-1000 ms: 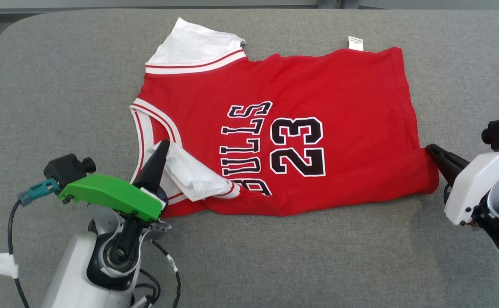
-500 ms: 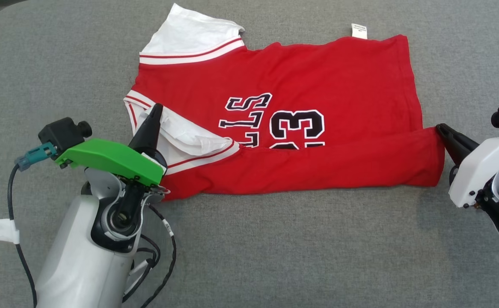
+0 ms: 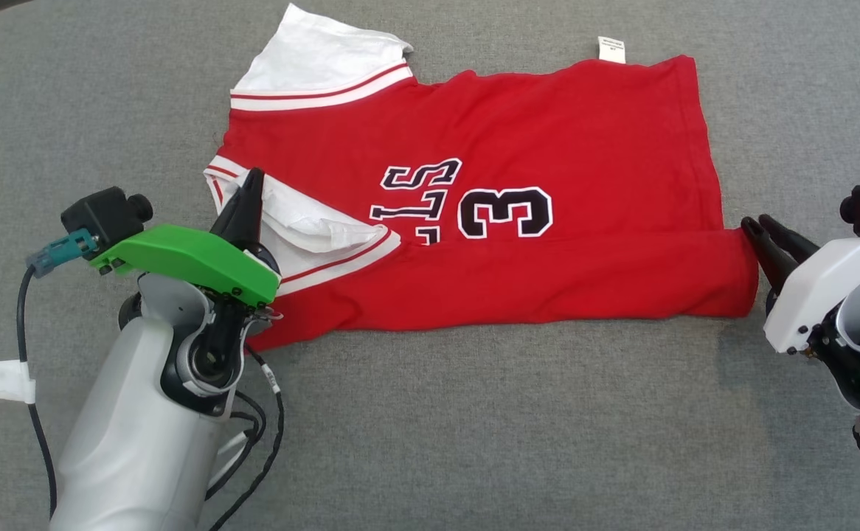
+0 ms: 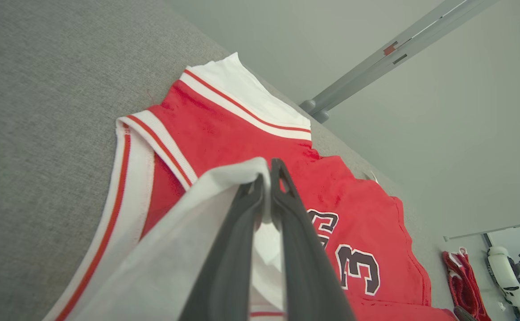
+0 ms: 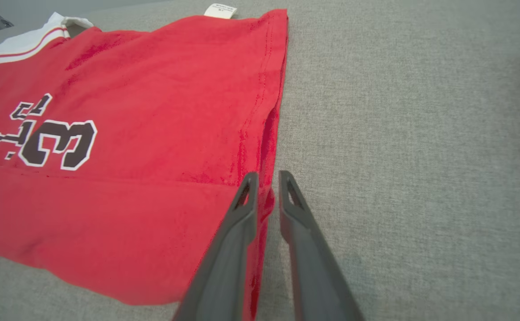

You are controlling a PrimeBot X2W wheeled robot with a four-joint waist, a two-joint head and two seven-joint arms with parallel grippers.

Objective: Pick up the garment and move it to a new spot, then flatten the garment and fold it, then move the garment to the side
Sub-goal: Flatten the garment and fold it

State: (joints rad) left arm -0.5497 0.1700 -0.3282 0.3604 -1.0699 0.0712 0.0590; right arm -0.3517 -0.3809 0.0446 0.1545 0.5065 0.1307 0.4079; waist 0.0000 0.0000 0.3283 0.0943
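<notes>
Left gripper (image 4: pixel 268 174) pinches garment (image 4: pixel 224 129) (white fold between jaws).

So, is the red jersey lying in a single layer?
No, the jersey has its near edge folded over the front, hiding some lettering.

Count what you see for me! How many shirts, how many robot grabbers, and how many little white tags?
Red jerseys: 2
Grippers: 2 (left gripper, right gripper)
White label: 1
Total: 5
</notes>
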